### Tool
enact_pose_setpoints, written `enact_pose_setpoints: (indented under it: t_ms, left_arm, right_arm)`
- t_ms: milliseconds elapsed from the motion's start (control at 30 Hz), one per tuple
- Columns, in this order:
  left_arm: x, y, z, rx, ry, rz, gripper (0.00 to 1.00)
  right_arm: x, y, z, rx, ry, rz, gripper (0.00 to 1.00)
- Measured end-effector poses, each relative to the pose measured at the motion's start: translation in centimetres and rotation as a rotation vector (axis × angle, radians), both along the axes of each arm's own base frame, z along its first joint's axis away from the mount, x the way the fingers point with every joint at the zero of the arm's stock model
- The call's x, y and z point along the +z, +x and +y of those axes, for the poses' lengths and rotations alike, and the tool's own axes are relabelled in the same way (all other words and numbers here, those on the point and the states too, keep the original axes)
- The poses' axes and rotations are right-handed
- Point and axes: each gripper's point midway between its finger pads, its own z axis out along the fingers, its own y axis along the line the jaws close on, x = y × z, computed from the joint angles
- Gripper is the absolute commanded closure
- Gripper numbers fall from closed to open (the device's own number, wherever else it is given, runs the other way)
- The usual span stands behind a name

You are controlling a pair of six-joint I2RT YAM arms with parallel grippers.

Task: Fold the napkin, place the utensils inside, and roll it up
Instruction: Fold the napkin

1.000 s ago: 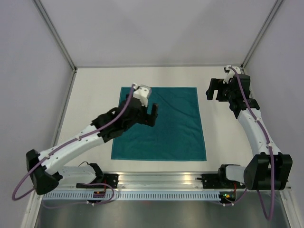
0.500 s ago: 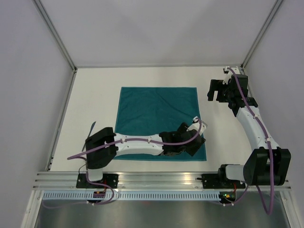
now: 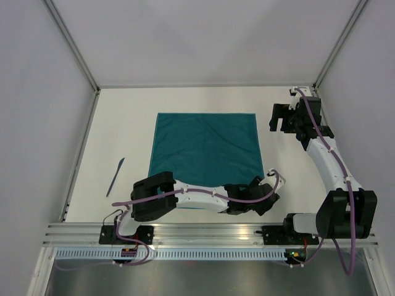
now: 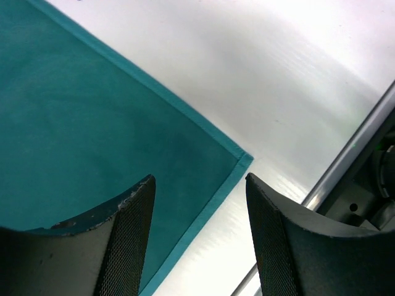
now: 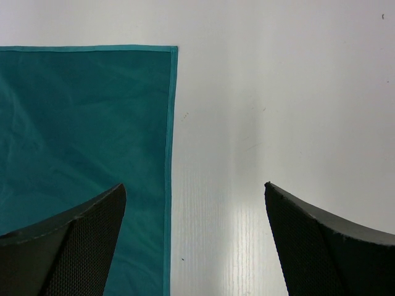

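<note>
The dark teal napkin (image 3: 203,154) lies flat and unfolded in the middle of the table. My left arm reaches low along the napkin's near edge. My left gripper (image 3: 267,200) is open and empty at the near right corner. In the left wrist view the napkin (image 4: 92,123) ends in that corner just ahead of the left gripper (image 4: 199,180). My right gripper (image 3: 279,117) is open and empty beside the napkin's far right corner. In the right wrist view the napkin's (image 5: 80,123) right hem runs between the right gripper's (image 5: 194,186) fingers. One slim grey utensil (image 3: 115,176) lies left of the napkin.
A metal rail (image 3: 203,229) runs along the table's near edge, close to my left gripper, and also shows in the left wrist view (image 4: 345,163). Pale walls stand on the left, back and right. Bare white tabletop (image 5: 278,92) lies right of the napkin.
My left arm has swung from over the napkin's far left part down to its near right corner, uncovering the utensil on the left. The right arm has barely moved.
</note>
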Motion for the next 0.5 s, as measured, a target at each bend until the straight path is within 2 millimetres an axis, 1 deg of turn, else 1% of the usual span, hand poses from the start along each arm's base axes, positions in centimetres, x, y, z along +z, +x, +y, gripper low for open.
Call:
enact_pose_setpoints:
  t_ms: [133,267,500]
  left_arm:
    - [-0.2,-0.5,-1.0,-0.026,-0.032,0.007,0.35]
    - [-0.4,-0.5,-1.8,-0.034,-0.055,0.001,0.36]
    - [-3.0,-0.4,-1.9,-0.04,-0.024,0.0,0.36]
  right_arm:
    - [-0.1,0.0,0.0,0.0,-0.001,0.003,0.02]
    - [-0.4,0.1,-0.1,-0.004,-0.003,0.011,0.02]
    - [-0.5,0.1,-0.1,-0.006,-0.005,0.013,0.02]
